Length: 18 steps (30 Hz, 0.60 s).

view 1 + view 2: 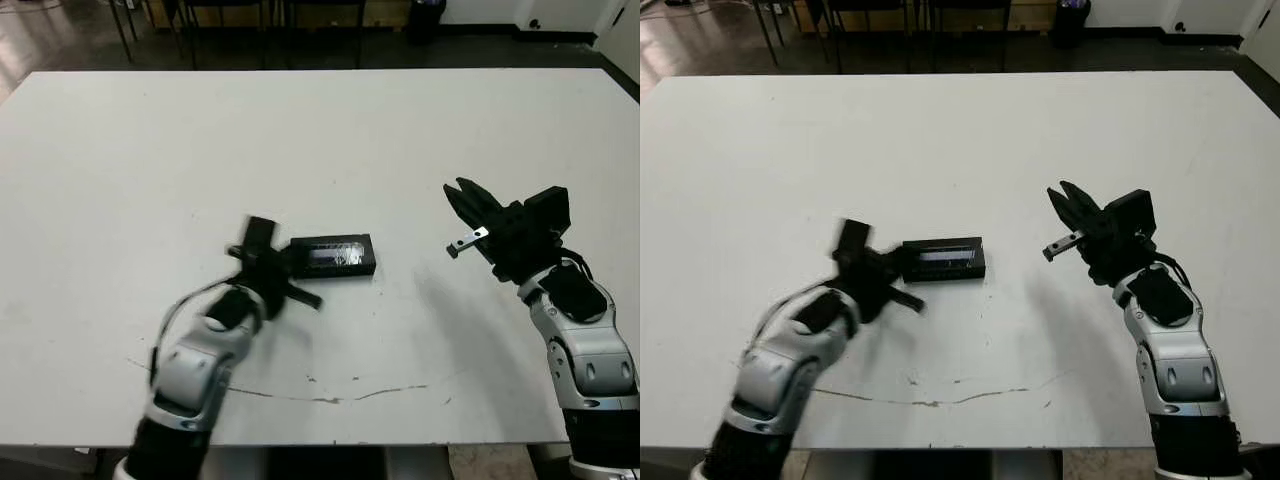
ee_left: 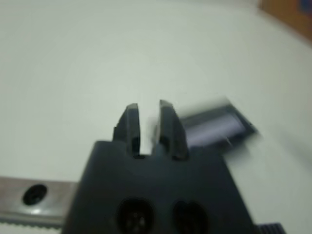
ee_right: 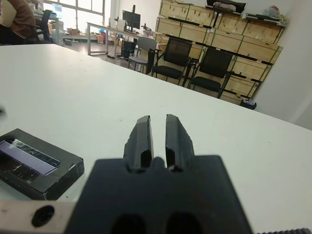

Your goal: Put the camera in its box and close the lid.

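Your box (image 1: pixel 333 256) sits mid-counter (image 1: pixel 330 140) with the lid (image 3: pixel 27 155) already on it, window strip up; the camera isn't visible. The left gripper (image 1: pixel 268 272) hovers just beside its end, fingers nearly together and empty. The right gripper (image 1: pixel 470 200) waits well apart, also nearly closed and empty. Check the lid seats flush, then press gently
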### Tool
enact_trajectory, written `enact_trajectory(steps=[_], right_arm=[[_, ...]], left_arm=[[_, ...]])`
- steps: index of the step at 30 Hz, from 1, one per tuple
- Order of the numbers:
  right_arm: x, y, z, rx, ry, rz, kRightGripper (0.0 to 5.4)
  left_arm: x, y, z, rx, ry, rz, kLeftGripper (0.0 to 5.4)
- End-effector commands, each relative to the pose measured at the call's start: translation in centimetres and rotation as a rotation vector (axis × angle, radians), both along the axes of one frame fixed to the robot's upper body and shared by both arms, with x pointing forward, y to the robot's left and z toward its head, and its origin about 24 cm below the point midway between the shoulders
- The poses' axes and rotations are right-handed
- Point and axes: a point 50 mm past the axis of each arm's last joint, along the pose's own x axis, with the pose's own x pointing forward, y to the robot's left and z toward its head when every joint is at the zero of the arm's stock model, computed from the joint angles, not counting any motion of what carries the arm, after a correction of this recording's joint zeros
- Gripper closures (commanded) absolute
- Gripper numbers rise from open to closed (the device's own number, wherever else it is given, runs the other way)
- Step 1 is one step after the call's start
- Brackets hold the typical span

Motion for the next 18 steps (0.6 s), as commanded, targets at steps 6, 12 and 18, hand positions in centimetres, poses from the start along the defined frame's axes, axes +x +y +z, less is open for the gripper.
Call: enact_trajectory(steps=[6,12,18], right_arm=[[0.6,0.7,0.1,0.075,-0.020,-0.049,5.40],[0.6,1.8,-0.4,0.117,-0.062,-0.127,5.40],[0.7,3.0,-1.0,0.121,-0.082,-0.162,5.40]], left_arm=[[0.8,5.6,3.6,-0.073,-0.275,0.234,5.38],[0.4,8.1,3.8,0.135,-0.495,0.372,5.38],[0.6,8.4,2.6,0.108,-0.512,0.424,5.38]])
